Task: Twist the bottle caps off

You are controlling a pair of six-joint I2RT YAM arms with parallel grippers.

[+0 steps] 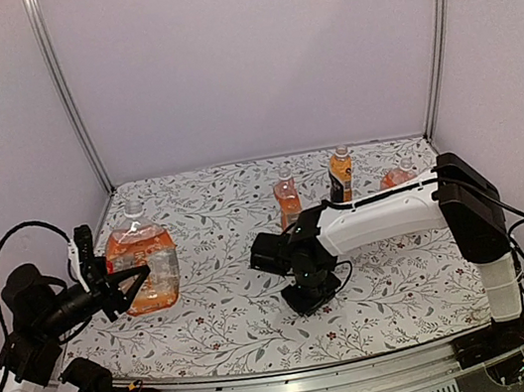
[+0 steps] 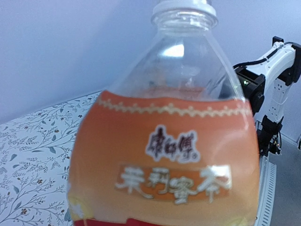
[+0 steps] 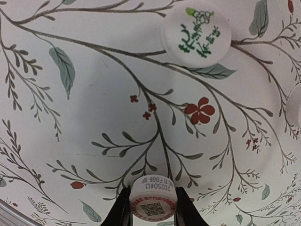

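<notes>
Cap (image 3: 153, 200), white and round, is clenched between the two dark fingers of the right pincer (image 3: 152, 194), which points down over the flowered tabletop (image 3: 84, 122). Its flat face, printed with a line of code and a small square pattern, is turned up toward the wrist. Its short axis therefore runs along the fingers, roughly upright, with the ribbed rim crosswise in the grasp. Whether it touches the tabletop beneath cannot be told.

Beyond the fingertips and a little to their right, a loose cap (image 3: 196, 33) lies flat on the tabletop with its green-printed face up, well apart from the clenched one. Farther out past this pincer, the smaller bottles (image 1: 341, 175) of orange drink are grouped near the back wall.

The left pincer (image 1: 127, 279) reaches in level against the side of the big bottle (image 2: 164, 150). Whether its fingers are clamped on it or only laid there cannot be told. That bottle stands directly ahead of this pincer with its long axis upright. Its uncapped neck is above the pincer, pointing straight up.
</notes>
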